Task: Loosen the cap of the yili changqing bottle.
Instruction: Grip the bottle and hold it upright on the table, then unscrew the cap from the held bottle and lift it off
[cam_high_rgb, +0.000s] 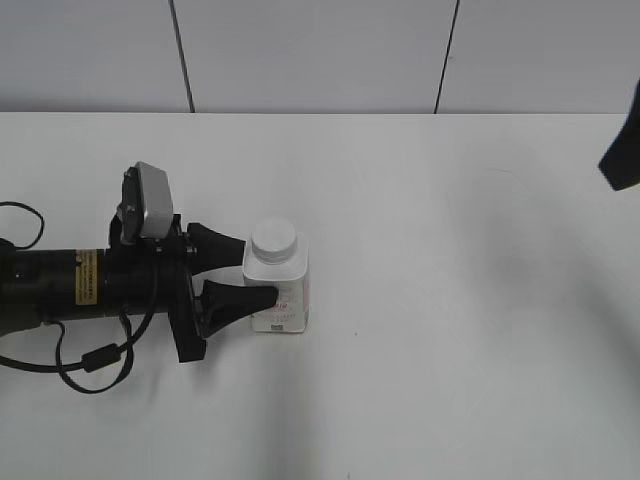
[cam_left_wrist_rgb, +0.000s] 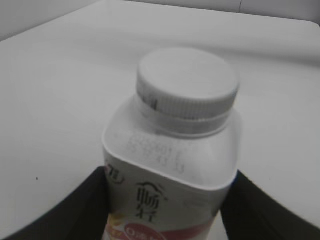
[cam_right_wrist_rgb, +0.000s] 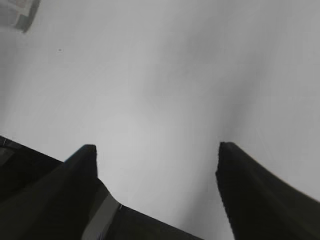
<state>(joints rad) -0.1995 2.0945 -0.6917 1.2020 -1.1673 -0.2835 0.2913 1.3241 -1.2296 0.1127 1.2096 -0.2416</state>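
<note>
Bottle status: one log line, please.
left gripper: shut on bottle body | cap: on, untouched | right gripper: open, away, above table

**What the views hide or cut off**

In the left wrist view the yili changqing bottle (cam_left_wrist_rgb: 170, 170) is cut by the bottom edge, so its base and most of its label are not seen. The printed code under the cap (cam_left_wrist_rgb: 187, 87) is blurred and cannot be read. In the exterior view the right arm (cam_high_rgb: 622, 150) is only a dark corner at the edge. A pale object (cam_right_wrist_rgb: 19, 12) in the right wrist view is possibly the bottle.
</note>
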